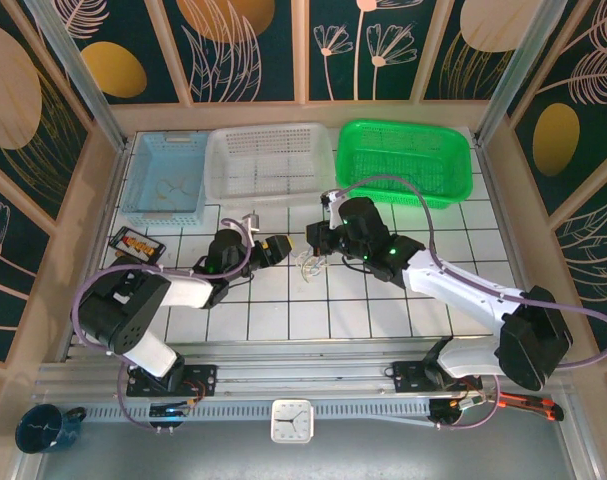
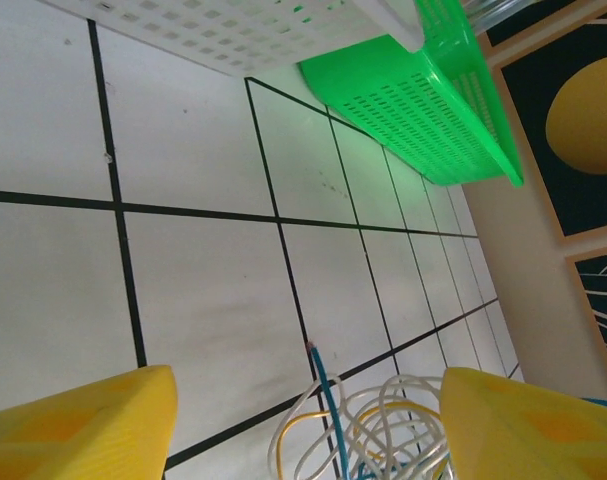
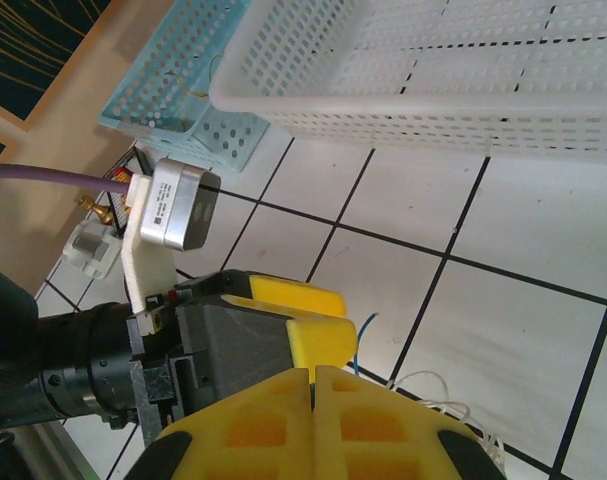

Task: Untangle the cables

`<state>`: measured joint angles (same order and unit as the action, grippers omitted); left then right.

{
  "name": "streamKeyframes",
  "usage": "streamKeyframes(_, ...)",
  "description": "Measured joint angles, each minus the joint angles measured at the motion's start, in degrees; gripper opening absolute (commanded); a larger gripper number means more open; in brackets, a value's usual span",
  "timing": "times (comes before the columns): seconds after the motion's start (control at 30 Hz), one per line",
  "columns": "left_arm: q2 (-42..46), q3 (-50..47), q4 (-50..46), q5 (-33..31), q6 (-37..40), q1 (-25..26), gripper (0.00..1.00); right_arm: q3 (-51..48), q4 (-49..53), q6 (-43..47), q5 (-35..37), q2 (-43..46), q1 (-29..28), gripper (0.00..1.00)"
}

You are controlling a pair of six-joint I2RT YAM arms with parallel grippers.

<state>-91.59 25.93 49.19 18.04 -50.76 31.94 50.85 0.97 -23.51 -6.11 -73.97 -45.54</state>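
Observation:
The cables (image 1: pixel 310 263) lie as a small tangle of thin whitish loops on the white tiled table, between my two grippers. In the left wrist view the cables (image 2: pixel 383 425) show white, yellow and blue strands, with a blue wire end (image 2: pixel 317 352) sticking up. My left gripper (image 2: pixel 308 388) is open, its yellow fingers (image 2: pixel 78 425) standing either side of the tangle. From above, the left gripper (image 1: pixel 275 246) sits just left of the cables. My right gripper (image 3: pixel 311 376) is shut, with a thin blue cable (image 3: pixel 359 335) running behind its fingers; from above the right gripper (image 1: pixel 317 241) is right over the tangle.
Three baskets line the back: blue (image 1: pixel 166 175), white (image 1: pixel 271 160) and green (image 1: pixel 405 160). A small black tray (image 1: pixel 135 243) sits at the left edge and a small grey-white part (image 1: pixel 249 221) behind the left gripper. Wooden walls enclose the table.

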Motion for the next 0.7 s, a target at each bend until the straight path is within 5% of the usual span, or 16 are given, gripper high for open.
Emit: streamKeyframes(0.7,-4.35,1.31,4.68,1.07,-2.08,1.16,0.37,-0.90,-1.31,-0.87,-1.09,0.74,0.00,0.00)
